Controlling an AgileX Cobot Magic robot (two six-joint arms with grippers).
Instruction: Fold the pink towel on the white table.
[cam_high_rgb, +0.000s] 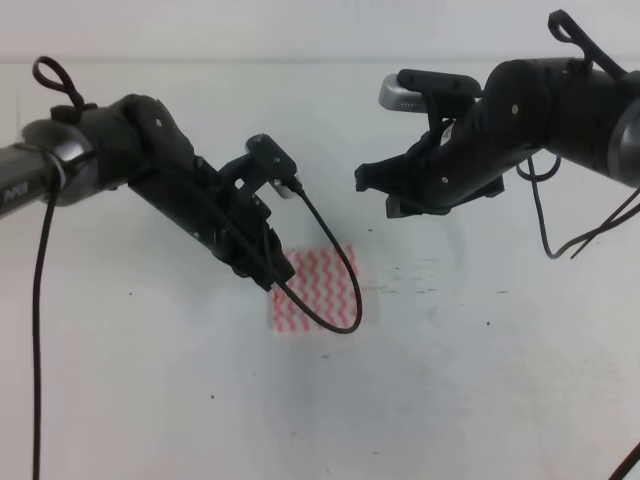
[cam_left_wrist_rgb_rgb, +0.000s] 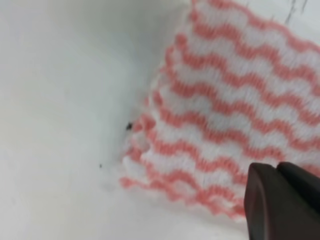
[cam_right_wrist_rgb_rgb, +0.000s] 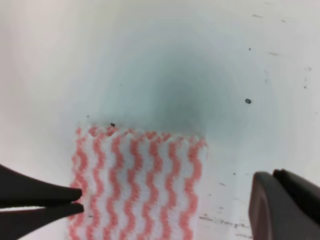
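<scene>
While the thin pink-and-white zigzag-striped towel (cam_high_rgb: 318, 290) lies flat on the white worktop (cam_high_rgb: 480, 380), the left end effector (cam_high_rgb: 272, 283) hangs nearer, jaw state untellable; the right end effector (cam_high_rgb: 375, 180) hovers spread.

left arm reaching down-right, left pincer (cam_high_rgb: 268, 278) state unclear, perhaps closed | right pincer (cam_high_rgb: 372, 183) raised, jaws apart

A broad white table (cam_high_rgb: 480, 380) fills the scene, its plain surface dotted with small dark specks and faint scuff marks, most of them right of centre. Lying flat on it near the middle is a small pink towel (cam_high_rgb: 318, 292) with pink and white wavy stripes, apparently folded into a compact rectangle.
</scene>
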